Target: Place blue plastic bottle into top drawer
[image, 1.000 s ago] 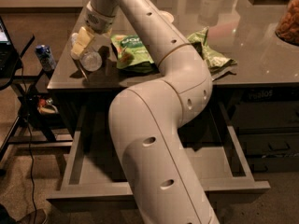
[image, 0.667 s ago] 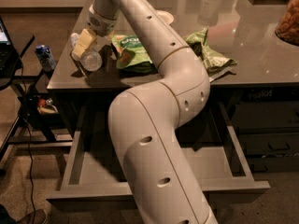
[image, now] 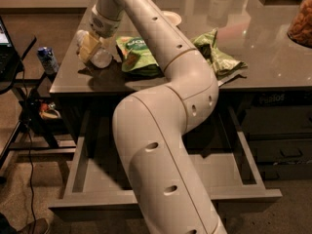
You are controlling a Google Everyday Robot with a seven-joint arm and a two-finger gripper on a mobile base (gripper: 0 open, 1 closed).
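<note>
Grey desk: at its corner the claw is closing around one pale, translucent blue plastic bottle; two green snack bags lie beside it, one top drawer open below.

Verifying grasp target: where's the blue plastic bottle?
The blue plastic bottle is upper-left in camera view, at the gripper, by the tabletop's left edge, left of the green snack bag.

Grey table bears two green snack bags, with the tool over its left corner.
</note>
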